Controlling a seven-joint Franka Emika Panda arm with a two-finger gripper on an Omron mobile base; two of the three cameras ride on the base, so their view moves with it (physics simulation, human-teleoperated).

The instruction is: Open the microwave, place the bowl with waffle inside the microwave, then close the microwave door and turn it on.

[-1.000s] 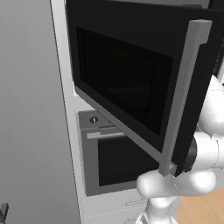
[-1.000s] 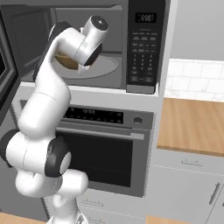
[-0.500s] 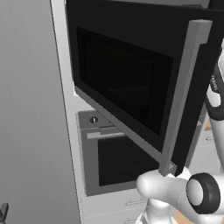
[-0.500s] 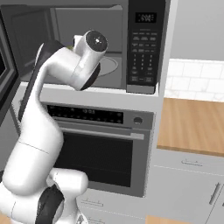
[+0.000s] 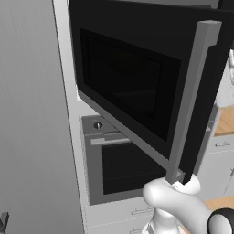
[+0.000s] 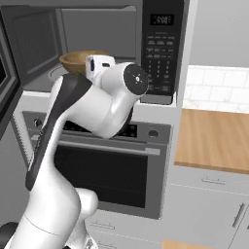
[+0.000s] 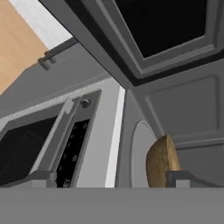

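Right base view: the microwave stands open at the upper left of the frame, and the bowl sits inside its cavity, upper left of centre, partly hidden by the white arm. Below it is the grey oven; a wooden countertop lies at centre right. Left base view has the door swung wide across the upper frame, handle at right. Hand view shows the bowl at lower right, beside one finger; the hand is open.
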